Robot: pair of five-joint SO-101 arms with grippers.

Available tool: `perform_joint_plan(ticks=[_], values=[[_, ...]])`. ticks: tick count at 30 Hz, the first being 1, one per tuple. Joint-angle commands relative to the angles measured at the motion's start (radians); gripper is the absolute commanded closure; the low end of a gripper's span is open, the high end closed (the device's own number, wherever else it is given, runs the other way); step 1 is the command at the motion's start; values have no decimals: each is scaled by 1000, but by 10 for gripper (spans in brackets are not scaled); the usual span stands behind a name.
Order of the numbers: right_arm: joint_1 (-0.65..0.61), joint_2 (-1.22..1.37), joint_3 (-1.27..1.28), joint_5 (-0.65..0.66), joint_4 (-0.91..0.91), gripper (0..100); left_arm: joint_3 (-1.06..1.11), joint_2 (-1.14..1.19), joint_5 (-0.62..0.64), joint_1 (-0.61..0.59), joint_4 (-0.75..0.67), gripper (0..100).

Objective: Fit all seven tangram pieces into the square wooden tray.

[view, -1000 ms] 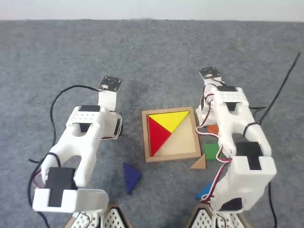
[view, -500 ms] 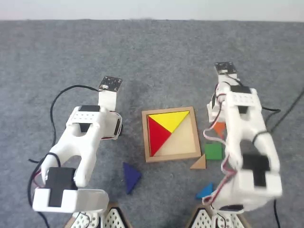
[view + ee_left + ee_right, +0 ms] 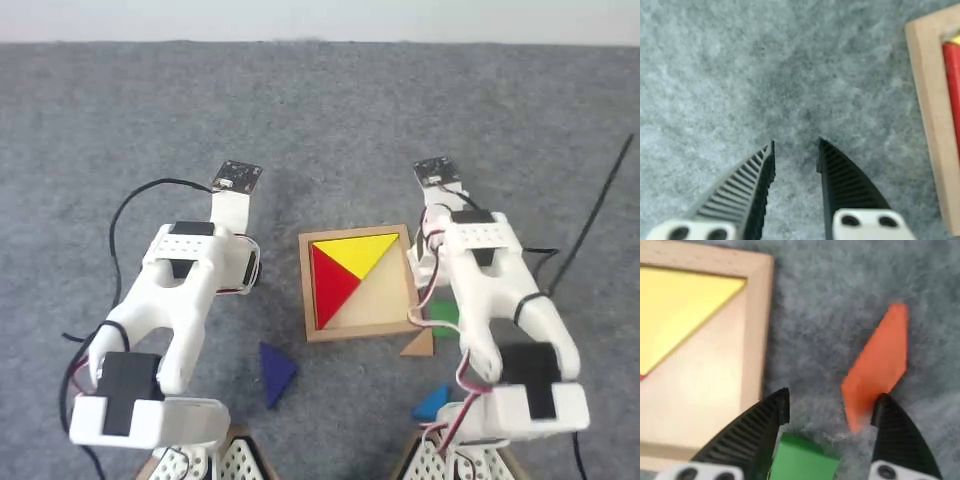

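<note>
right claw [image 3: 834,397] wide, empty, over grey table [image 3: 120,120] | orange piece [image 3: 877,365] at one finger, green square [image 3: 802,460] between both | left claw [image 3: 795,145] narrow, empty, frame-left of tray [image 3: 355,334] | tray mid-frame: yellow triangle [image 3: 358,252], red triangle [image 3: 332,280] | lower frame: dark blue triangle [image 3: 275,370], brown triangle [image 3: 420,346]

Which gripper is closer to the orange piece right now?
Right. The right gripper is open around the orange piece's near end, one finger right by it. The left gripper is over bare carpet on the tray's other side.
</note>
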Motion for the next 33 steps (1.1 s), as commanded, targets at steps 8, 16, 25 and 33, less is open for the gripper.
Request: perform_joint_plan(ticks=[8,16,25,33], values=[[119,179,-204,-11,42,735,-36,0,-14,11,-14,862],[114,73,-218,-51,45,735,-36,0,-14,11,-14,862],[-53,-27,-215,-138,65,736,-35,2,-14,11,-14,862],[30,142,-219,-127,28,737,-35,2,-14,11,-14,862]])
